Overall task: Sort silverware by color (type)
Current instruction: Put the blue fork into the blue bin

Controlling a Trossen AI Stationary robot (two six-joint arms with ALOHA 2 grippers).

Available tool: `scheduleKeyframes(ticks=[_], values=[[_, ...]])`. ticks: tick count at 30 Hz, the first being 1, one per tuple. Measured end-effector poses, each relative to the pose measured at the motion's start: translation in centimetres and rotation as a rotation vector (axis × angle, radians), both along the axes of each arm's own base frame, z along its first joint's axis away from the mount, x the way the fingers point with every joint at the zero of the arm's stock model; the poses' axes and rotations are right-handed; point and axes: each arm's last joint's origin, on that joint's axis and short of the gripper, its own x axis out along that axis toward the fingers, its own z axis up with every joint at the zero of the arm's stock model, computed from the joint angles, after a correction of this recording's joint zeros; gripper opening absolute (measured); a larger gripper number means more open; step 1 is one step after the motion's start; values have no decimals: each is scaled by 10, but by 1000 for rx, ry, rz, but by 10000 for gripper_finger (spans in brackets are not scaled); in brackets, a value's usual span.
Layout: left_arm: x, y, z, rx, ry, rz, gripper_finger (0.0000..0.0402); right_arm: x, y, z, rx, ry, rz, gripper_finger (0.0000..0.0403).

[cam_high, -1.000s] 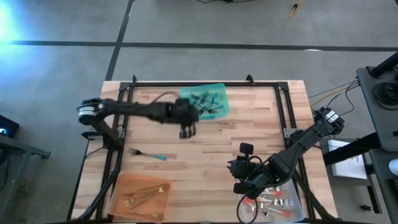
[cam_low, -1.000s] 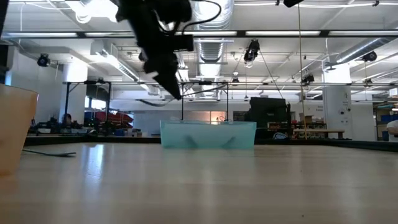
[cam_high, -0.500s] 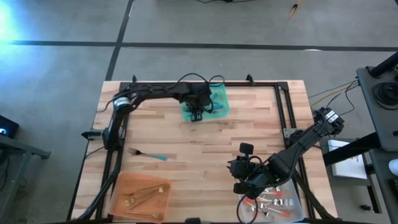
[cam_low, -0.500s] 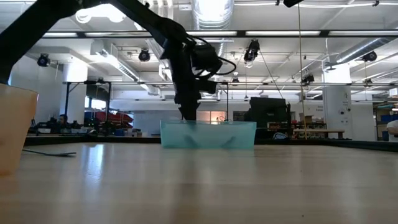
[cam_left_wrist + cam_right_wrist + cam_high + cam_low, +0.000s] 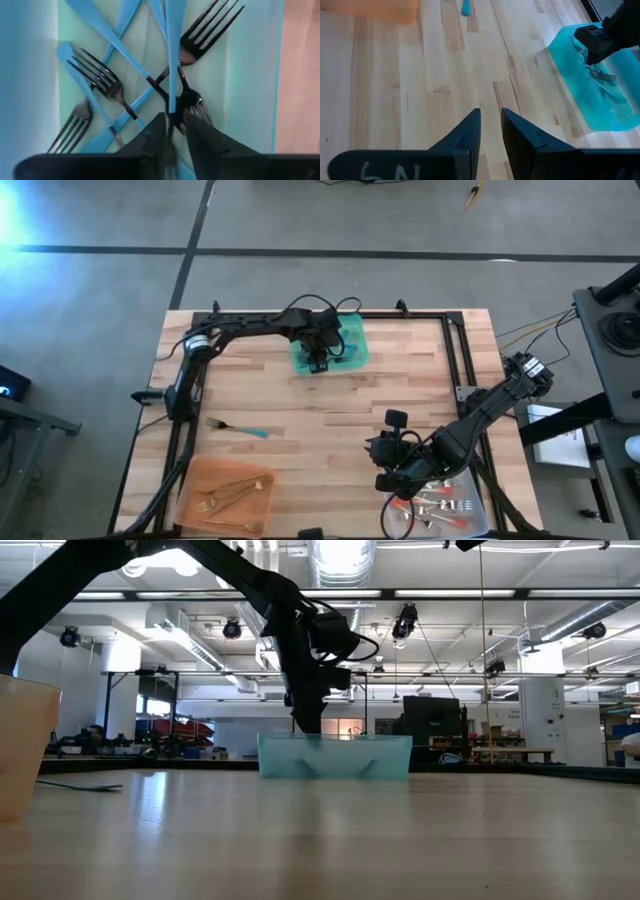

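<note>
A lone blue-handled fork [image 5: 238, 427] is seen lying on the wooden table [image 5: 300, 415], well in front of the left gripper [image 5: 318, 362] and off to its left, with the orange tray [image 5: 226, 496] of gold utensils [image 5: 230, 493] nearer the table's front edge. The left gripper itself is held low over the teal tray [image 5: 352, 350] at the table's far side, its fingers [image 5: 155, 136] parted only narrowly; a blue handle [image 5: 174, 45] is framed in the slim gap between them, though whether it is gripped or already let go cannot be told. Directly beneath the gripper, several blue-handled forks [image 5: 102, 82] are shown crossed over one another in that tray. Farther right, the right gripper [image 5: 490, 124] is parked above bare wood near the table's front, its fingers a little apart and nothing between them. Just in front of and beside it, red-handled silverware [image 5: 437, 508] is gathered in the clear tray [image 5: 482, 520] at the front right corner
</note>
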Motion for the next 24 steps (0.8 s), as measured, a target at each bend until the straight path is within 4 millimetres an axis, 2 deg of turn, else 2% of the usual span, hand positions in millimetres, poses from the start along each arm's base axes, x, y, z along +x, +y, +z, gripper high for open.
scheduleKeyframes(ticks=[5, 8, 11, 15, 18, 21, 24], values=[[-3, -5, 8, -70, -16, -65, 88, 0, 0, 0, 0, 0, 0, 68], [-11, -17, 28, -108, -19, -136, 91, 0, 0, 0, 0, 0, 0, 68], [-20, -36, 52, -115, -13, -124, 91, 0, 0, 0, 1, -1, 0, 68], [-39, -76, 85, -89, 41, -46, 91, 0, 0, 0, 1, -1, 0, 68], [-60, -117, 97, -37, 149, -29, 91, 0, 0, 0, 4, -5, 0, 68], [-86, -156, 93, 27, 236, -35, 91, 1, 1, 1, 13, -18, 0, 68], [-116, -185, 77, 47, 242, -36, 91, 2, 1, 1, 15, -19, 0, 68]])
